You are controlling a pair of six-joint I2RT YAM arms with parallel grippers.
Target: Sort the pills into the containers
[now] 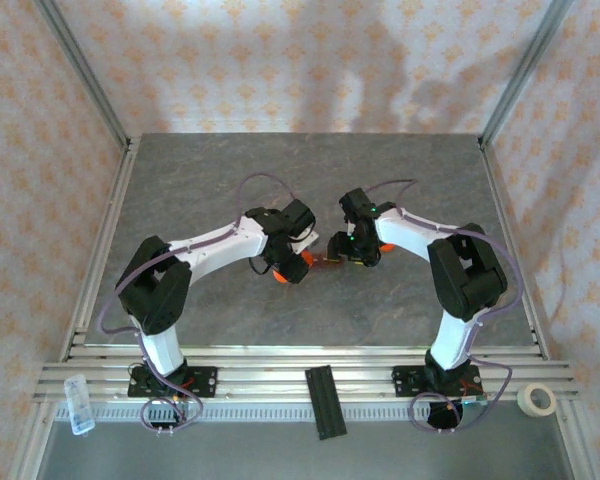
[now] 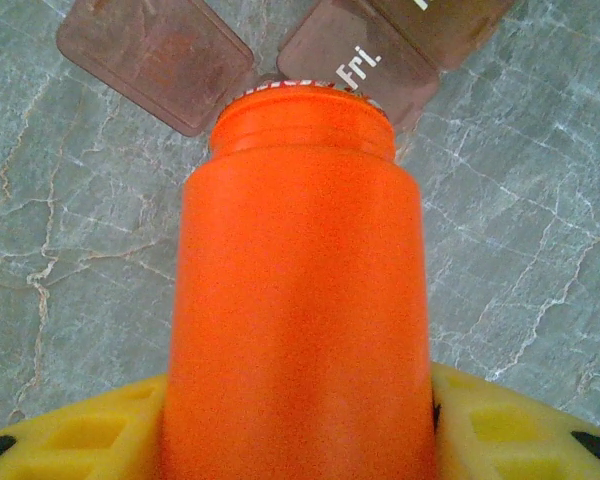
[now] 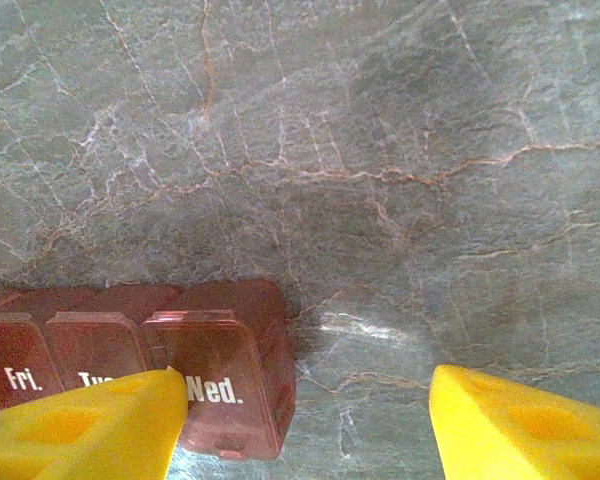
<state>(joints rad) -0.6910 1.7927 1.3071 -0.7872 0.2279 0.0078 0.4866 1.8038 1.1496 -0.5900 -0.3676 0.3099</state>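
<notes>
Plainly, the grey marbled table [image 1: 200,180] was our largest worry. Its stone-look top seemed hard and slick, so we judged that any pill missing its cell would bounce or roll off toward an edge.

Next, the left gripper [image 2: 300,435] stood clamped on the orange bottle [image 2: 300,300], a smooth, glossy plastic cylinder with a narrower neck, tipped mouth-first toward the containers [image 2: 365,65]. We reckoned so round and slippery a body could twist or slide between the yellow fingers [image 2: 70,440]. Its wide mouth could also dump several pills at once over small cells, and its opaque wall hid whatever it held.

The right gripper [image 3: 310,385] stood wide, with nothing between its jaws but bare table and the end of the strip. One finger sat over the end of the strip (whether touching it, we could not tell), so a nudge could shove that light piece askew.

The containers lay about mid-table, well apart from every edge, between the two grippers. They were one reddish-brown translucent plastic strip whose round-cornered lids carried day names in white. Two lids showed just beyond the bottle's mouth.
</notes>
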